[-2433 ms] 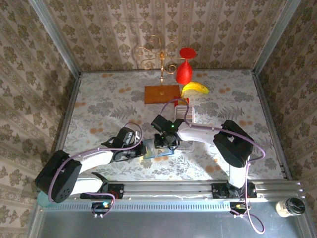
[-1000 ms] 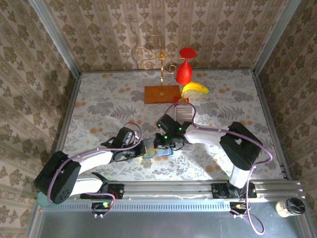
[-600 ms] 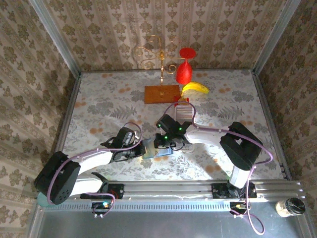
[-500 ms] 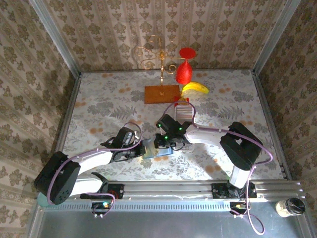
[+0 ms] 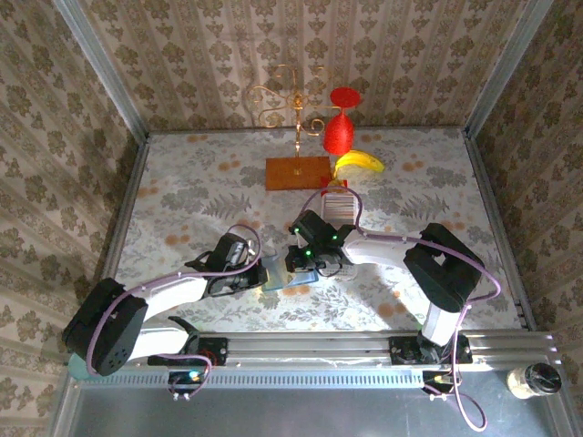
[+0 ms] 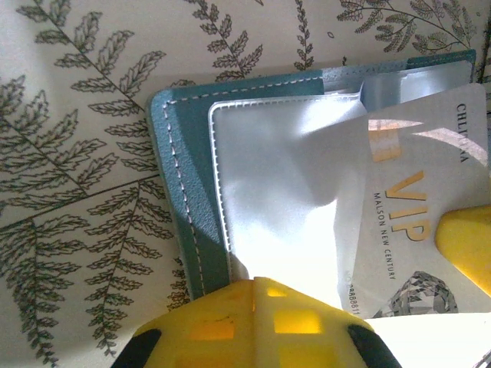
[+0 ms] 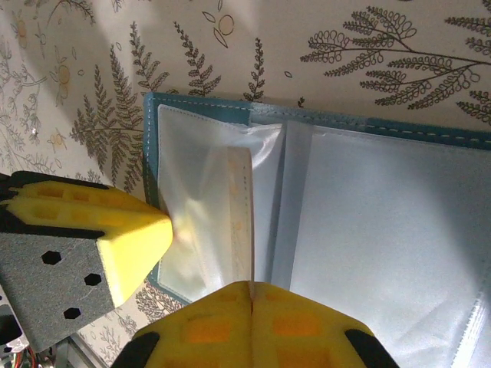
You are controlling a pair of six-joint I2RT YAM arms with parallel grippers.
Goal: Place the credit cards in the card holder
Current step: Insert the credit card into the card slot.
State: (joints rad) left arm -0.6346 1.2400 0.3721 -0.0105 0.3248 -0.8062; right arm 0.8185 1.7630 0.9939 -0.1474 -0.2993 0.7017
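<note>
The card holder lies opened flat on the bench, close to the middle of its near edge, with both arms meeting over it. In the left wrist view its teal cover frames clear plastic sleeves. The left fingers are clenched together on the near edge of one of those sleeves, pinning the holder down.

A pale credit card printed with "VIP" in gold lies slantwise, its leading corner at the sleeve's open mouth; how far it has gone in I cannot tell. The right fingers are clenched on this card, which the right wrist view shows edge-on running from between them into the left-hand sleeve.

Further back, near the middle of the bench, a ribbed row of cards stands in a white rack. Behind it, towards the far edge, are a wooden block, a banana and a red goblet.
</note>
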